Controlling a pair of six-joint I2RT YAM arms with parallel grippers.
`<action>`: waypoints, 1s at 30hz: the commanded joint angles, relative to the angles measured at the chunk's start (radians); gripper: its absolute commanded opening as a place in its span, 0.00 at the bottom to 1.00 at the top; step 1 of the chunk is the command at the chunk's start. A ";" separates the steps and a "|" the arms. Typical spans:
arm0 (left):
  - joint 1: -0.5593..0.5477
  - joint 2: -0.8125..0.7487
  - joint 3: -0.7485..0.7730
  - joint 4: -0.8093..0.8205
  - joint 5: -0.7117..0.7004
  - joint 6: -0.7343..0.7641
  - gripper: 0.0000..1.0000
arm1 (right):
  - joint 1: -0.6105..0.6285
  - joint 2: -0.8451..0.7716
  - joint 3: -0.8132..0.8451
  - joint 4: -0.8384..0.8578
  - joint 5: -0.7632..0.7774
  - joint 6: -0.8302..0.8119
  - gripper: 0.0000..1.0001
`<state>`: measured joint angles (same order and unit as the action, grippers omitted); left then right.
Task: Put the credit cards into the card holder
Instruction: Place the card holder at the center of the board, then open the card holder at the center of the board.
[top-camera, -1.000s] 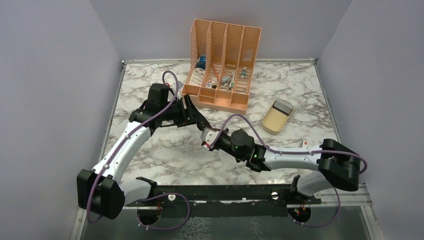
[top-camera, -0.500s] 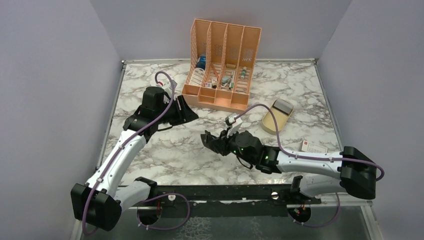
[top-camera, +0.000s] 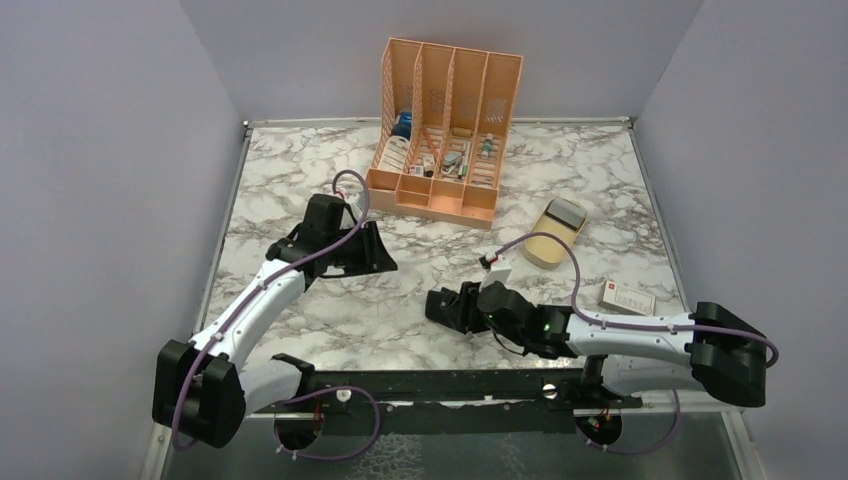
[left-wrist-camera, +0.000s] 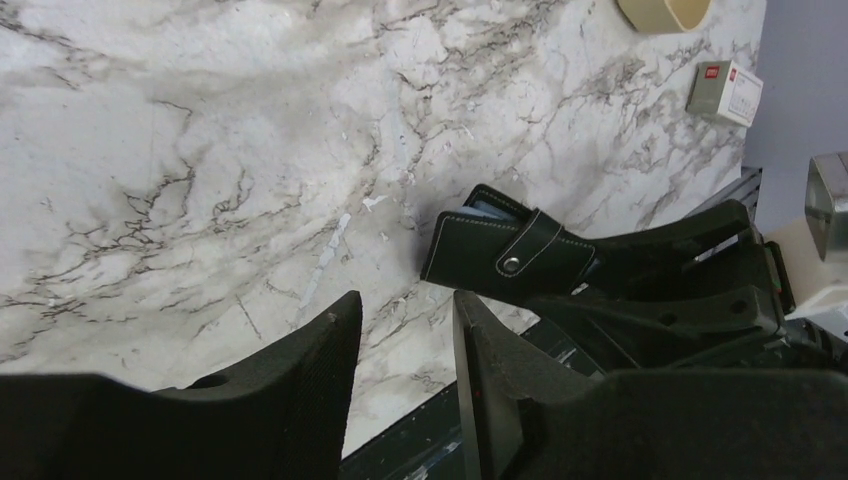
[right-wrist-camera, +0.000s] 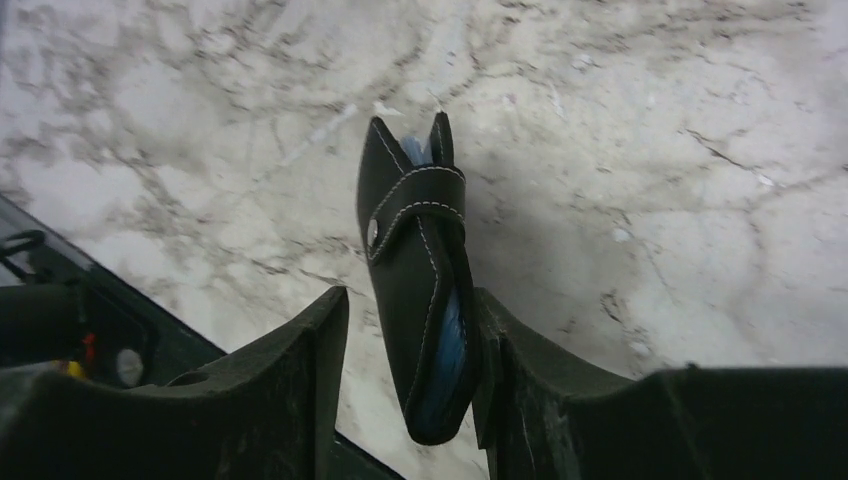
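Right gripper (top-camera: 455, 307) was open around the holder (top-camera: 445, 304), low over the table (top-camera: 300, 170), front-centre, just ahead of the arm bases. In the right wrist view the black holder (right-wrist-camera: 415, 290) stood edge-on between the two fingers (right-wrist-camera: 300, 360), its far end sticking out well past the fingertips. The right finger was pressed against it; the left finger was clear of it. Its tab was wrapped over and snapped shut. Blue edges showed at the holder's far end and near end; could not tell what they were. A shadow lay under it on the marble, so it looked lifted off the table.

Left gripper (top-camera: 378, 256) was at left-centre, well apart from the right one and pointing toward it. Its jaws were apart, with nothing between them. In the left wrist view, the left gripper (left-wrist-camera: 403, 310) looked across at the holder (left-wrist-camera: 505, 250) in the right gripper's fingers.

One whitish box (top-camera: 627, 297) with red marks lay flat on the table near the right edge, just above the right forearm in the top view and well apart from both grippers. It also showed in the left wrist view (left-wrist-camera: 725, 90).

The beige dish (top-camera: 555, 232) sat near that box, toward the back. The orange organizer (top-camera: 445, 130) stood at back-centre with small items in its slots.
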<state>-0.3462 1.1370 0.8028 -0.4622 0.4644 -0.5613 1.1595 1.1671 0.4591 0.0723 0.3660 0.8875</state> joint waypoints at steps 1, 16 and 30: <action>-0.030 0.003 -0.037 0.037 0.042 0.008 0.40 | 0.008 -0.033 0.052 -0.266 0.081 0.026 0.49; -0.125 0.075 -0.230 0.389 0.172 -0.237 0.38 | 0.008 0.030 0.256 -0.381 -0.012 -0.436 0.49; -0.126 0.041 -0.247 0.375 0.090 -0.244 0.37 | 0.007 0.218 0.297 -0.324 -0.068 -0.574 0.34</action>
<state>-0.4679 1.1900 0.5739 -0.1123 0.5755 -0.7979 1.1595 1.3388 0.7189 -0.2890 0.3222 0.3672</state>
